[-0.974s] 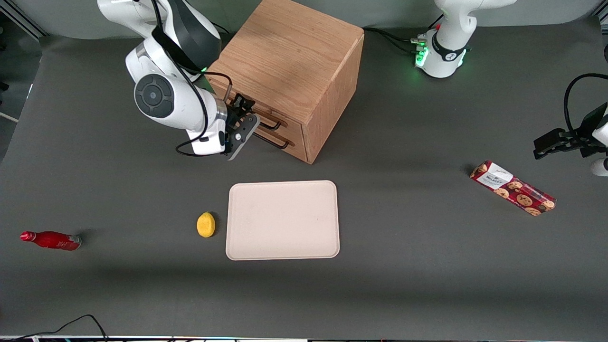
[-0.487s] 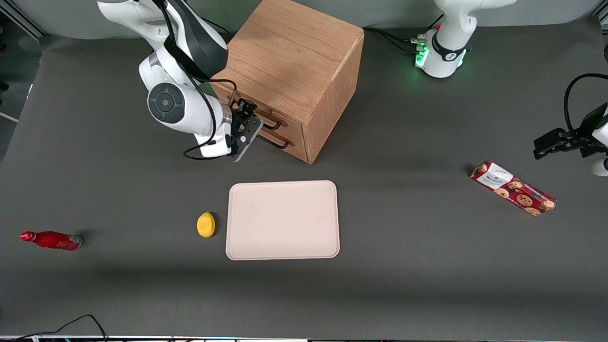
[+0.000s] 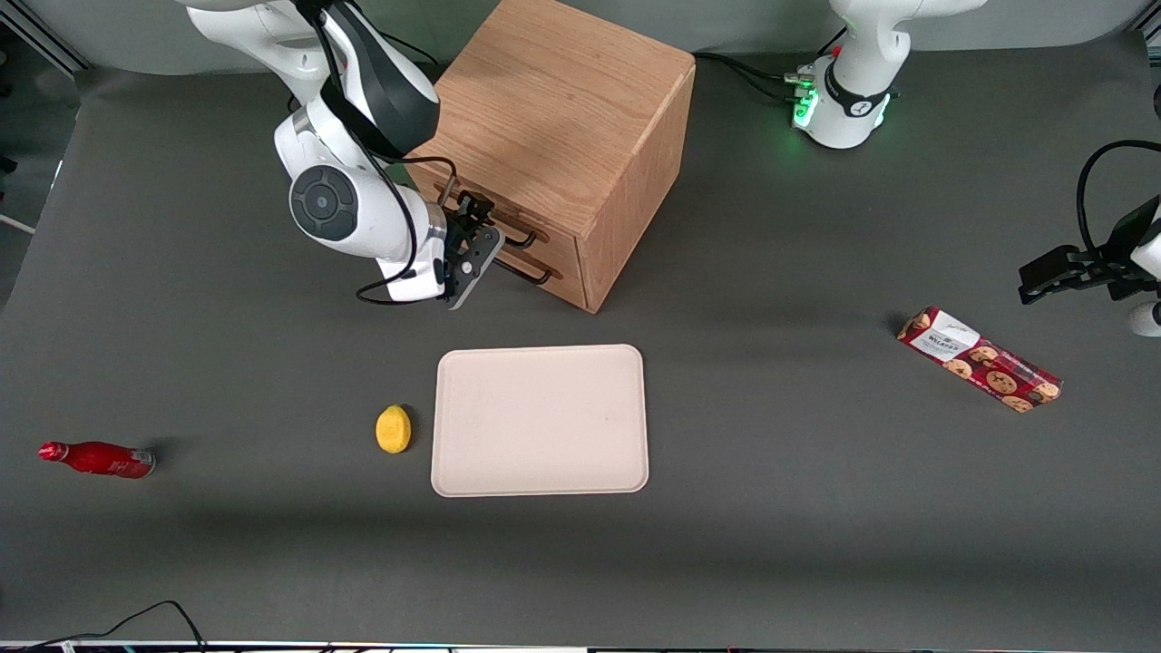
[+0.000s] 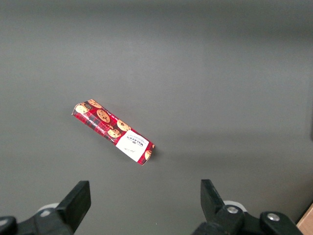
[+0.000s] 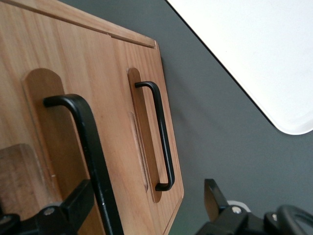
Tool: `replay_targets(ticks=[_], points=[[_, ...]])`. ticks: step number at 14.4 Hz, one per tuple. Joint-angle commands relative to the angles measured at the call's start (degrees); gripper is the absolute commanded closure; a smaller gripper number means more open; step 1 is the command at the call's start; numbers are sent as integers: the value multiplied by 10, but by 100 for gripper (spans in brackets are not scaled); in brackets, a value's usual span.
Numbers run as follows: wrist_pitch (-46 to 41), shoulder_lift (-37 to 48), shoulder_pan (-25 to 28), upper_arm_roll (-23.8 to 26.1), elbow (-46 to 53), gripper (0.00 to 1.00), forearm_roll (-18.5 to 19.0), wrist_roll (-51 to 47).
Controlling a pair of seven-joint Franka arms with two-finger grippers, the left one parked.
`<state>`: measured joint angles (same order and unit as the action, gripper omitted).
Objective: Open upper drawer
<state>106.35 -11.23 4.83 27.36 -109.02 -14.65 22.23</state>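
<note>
Right arm: reaches down from the working arm's end of the table, its wrist bent so the gripper (image 3: 479, 238) points at the front of the wooden cabinet (image 3: 567, 118).
Gripper: right in front of the drawer fronts; in the wrist view its fingers (image 5: 215, 196) stand spread, one on each side of the nearer black handle (image 5: 90, 147), with no contact to be seen.
Upper drawer: the upper drawer (image 3: 494, 213) is the topmost of two in the cabinet; its front sits flush with the cabinet face, shut.
Lower drawer: its handle (image 5: 161, 132) lies clear of the fingers.
Table: a beige tray (image 3: 541, 420) lies nearer the front camera than the cabinet, with a lemon (image 3: 393, 428) just beside it.
Other things: a red bottle (image 3: 97, 458) lies toward the working arm's end; a cookie packet (image 3: 979, 359) toward the parked arm's.
</note>
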Motion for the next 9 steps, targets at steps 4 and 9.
replay_targets(ticks=[4,9], points=[[25,6,-7,0,-13,0,-17,18],[40,-27,-7,-6,7,0,-2,22]])
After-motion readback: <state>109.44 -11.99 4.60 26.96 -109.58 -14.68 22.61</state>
